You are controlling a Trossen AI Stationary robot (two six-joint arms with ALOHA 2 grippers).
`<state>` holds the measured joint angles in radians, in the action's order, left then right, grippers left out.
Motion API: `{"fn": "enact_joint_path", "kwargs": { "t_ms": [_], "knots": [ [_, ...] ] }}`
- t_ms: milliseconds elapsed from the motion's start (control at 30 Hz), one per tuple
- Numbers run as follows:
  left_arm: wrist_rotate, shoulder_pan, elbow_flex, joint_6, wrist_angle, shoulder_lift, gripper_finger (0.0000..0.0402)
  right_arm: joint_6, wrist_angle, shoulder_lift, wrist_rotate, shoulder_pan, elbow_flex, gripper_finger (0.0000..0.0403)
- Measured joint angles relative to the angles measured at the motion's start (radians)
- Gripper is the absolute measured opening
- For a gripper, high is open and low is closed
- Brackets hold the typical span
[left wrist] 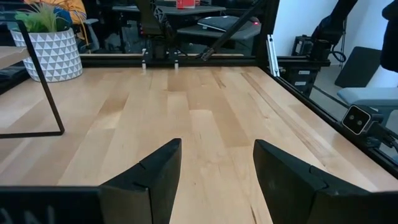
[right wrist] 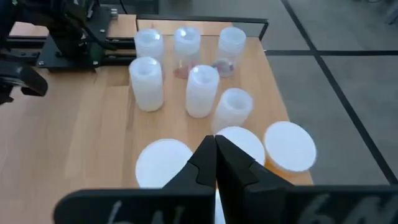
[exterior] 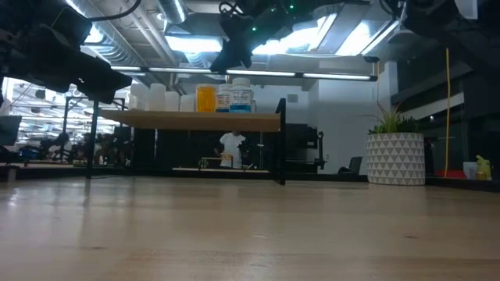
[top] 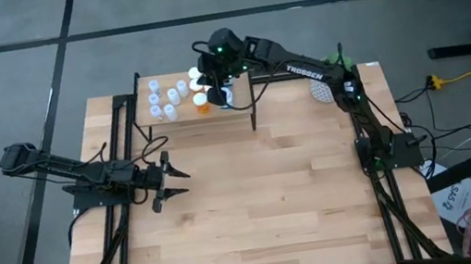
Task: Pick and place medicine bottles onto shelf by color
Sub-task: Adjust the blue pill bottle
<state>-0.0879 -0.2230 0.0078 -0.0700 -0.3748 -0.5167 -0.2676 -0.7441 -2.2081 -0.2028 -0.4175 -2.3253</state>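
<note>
Six pale, translucent cylindrical plastic vials stand upright in a loose cluster on the light-wood top of the small black-legged shelf, at the table's far edge. Beside them, nearer the right arm, are wider bottles with round white caps; in the low view one shows a clear orange body and another a white body with a printed label. From above, only part of this group is hidden under the right arm's wrist, so the count of capped bottles is unclear. The right gripper hovers just over a white cap with its dark tapered fingers pressed together, holding nothing; the arm reaches from its base at the table's right edge across to the shelf. The left gripper rests low over the bare butcher-block table, its wedge-shaped fingers parted around empty space. A white pot with a triangle pattern holds a green plant.
</note>
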Motion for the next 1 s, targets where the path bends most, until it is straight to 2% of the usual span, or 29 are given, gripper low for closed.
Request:
{"fn": "enact_joint_path", "kwargs": {
  "t_ms": [333, 633, 767, 1000],
  "knots": [
    [0.000, 0.000, 0.000, 0.000, 0.000, 0.000, 0.0193, -0.002, -0.016, -0.027, 0.077, 0.000, 0.002, 0.0003],
    [0.000, 0.000, 0.000, 0.000, 0.000, 0.000, 0.0193, 0.002, -0.062, -0.031, 0.087, 0.001, 0.002, 0.0003],
    [0.000, 0.000, 0.000, 0.000, 0.000, 0.000, 0.0193, 0.003, -0.073, -0.031, 0.153, 0.001, 0.001, 0.0003],
    [0.000, 0.000, 0.000, 0.000, 0.000, 0.000, 0.0193, 0.028, -0.097, -0.027, 0.158, 0.001, 0.000, 0.0003]
  ]
}}
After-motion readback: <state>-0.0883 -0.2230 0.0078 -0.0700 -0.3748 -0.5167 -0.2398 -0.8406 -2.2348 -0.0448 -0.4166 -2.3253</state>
